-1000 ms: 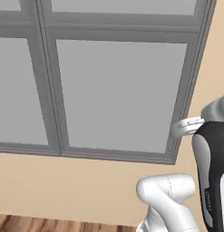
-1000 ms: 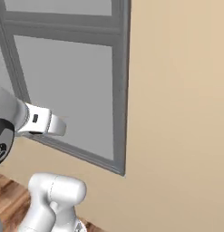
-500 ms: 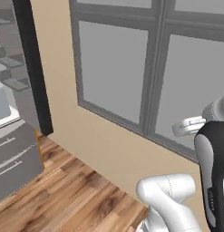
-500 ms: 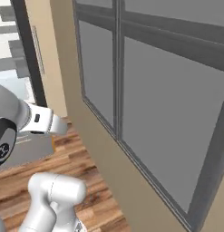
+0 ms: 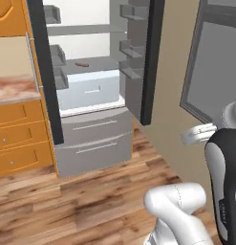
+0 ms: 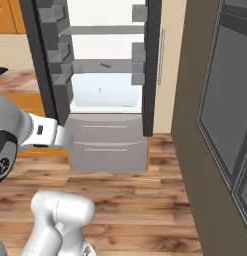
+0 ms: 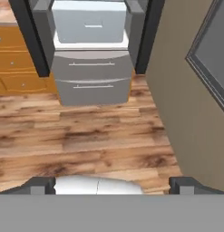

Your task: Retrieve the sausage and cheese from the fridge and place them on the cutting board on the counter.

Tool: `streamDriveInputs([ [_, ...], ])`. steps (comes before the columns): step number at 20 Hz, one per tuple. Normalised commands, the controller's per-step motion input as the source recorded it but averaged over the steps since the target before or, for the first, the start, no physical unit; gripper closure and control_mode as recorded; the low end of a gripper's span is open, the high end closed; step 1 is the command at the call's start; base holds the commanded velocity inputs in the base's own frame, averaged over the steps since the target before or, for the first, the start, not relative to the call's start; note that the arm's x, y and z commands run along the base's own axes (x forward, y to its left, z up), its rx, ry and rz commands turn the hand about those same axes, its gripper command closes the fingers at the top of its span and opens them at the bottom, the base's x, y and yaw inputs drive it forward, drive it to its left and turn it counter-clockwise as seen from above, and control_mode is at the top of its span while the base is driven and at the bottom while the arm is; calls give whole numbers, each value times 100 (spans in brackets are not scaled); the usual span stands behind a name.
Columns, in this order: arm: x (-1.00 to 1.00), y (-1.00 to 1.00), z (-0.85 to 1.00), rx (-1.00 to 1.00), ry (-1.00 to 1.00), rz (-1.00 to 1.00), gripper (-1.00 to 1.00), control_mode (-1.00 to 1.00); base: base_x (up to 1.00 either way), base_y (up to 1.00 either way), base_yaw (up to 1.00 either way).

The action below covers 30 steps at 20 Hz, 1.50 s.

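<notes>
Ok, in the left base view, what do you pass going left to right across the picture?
Counter → open fridge with the sausage on its shelf → beige wall → grey window.

I count one fridge (image 5: 91, 139), two doors open, one sausage (image 5: 81, 63) at 12 o'clock, one pale drawer (image 5: 93, 90), two grey drawers below.

Fridge (image 5: 91, 86) stands ahead with both doors swung wide; the gap between them gives straight access to the white interior. Left door (image 5: 43, 72) and right door (image 5: 143, 57) carry grey bins that narrow the opening at each side. Glass shelf with sausage (image 5: 82, 63) has clear height above it. Pale drawer (image 5: 91, 88) sits below. Wood floor (image 5: 91, 201) before the fridge is bare. Tan wall (image 6: 205, 150) with window closes the right; orange cabinets (image 5: 19, 143) under the surface (image 5: 14, 88) close the left.
</notes>
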Motion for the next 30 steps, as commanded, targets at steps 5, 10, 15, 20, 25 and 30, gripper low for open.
streamDriveInputs([
  [5, 0, 0, 0, 0, 0, 0, -100, 100, 75, 2, 35],
  [10, 0, 0, 0, 0, 0, 0, -100, 100, 89, 0, 18],
  [15, 0, 0, 0, 0, 0, 0, -100, 100, 89, 0, 8],
  [20, 0, 0, 0, 0, 0, 0, -100, 100, 91, 0, 2],
  [25, 0, 0, 0, 0, 0, 0, -100, 100, 78, -1, 5],
  [30, 0, 0, 0, 0, 0, 0, -100, 100, 90, 0, 6],
])
